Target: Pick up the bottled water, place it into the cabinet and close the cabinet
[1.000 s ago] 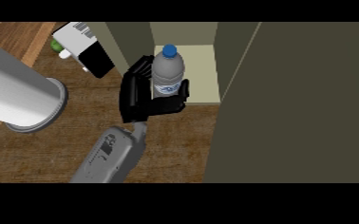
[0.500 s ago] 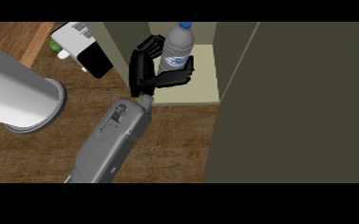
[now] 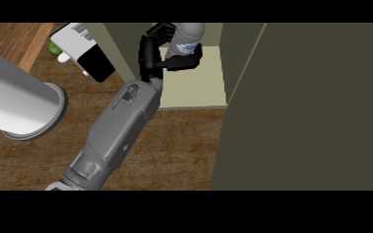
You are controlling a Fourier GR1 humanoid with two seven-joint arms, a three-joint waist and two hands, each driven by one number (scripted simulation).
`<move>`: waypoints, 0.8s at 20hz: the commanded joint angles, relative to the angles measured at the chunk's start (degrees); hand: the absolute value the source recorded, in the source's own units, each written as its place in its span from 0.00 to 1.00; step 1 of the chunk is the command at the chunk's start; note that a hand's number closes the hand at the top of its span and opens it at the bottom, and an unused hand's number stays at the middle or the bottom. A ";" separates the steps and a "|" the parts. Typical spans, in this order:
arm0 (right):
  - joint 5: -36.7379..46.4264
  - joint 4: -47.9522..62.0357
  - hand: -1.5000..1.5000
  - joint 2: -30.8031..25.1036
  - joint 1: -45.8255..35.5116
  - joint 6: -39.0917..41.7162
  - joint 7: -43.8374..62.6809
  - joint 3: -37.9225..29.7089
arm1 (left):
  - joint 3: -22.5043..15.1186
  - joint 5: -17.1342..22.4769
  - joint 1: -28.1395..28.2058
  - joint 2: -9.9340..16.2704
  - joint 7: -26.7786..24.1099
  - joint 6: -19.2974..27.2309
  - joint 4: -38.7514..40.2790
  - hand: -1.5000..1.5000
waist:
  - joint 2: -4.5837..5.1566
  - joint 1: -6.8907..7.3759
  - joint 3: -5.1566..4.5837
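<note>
The bottled water [image 3: 186,38], clear with a blue label whose writing cannot be read, stands upright over the cabinet [image 3: 195,86] shelf, the left robot hand curled round it; wooden tabletop [image 3: 167,148] lies below

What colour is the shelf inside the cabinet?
Pale cream-beige. The head view shows the shelf best, under the bottle in the hand.

Dim, even light; soft shadows
</note>
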 commanded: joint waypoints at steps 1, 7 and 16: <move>2.50 -4.69 0.00 -0.63 -0.05 0.36 3.17 0.02 | 2.17 -0.55 -3.05 -0.45 -2.91 0.49 8.66 1.00 | 0.19 -0.01 -0.03; 1.15 -7.99 0.00 -2.39 1.61 0.58 2.47 0.17 | 1.10 -3.96 -5.69 -0.20 -3.68 4.11 17.38 1.00 | 0.15 -0.23 -0.01; -0.63 -4.79 0.00 -1.67 0.99 1.23 0.20 -0.54 | 7.20 -1.39 -8.50 -0.09 -11.29 4.38 28.27 1.00 | 0.72 -1.30 -0.03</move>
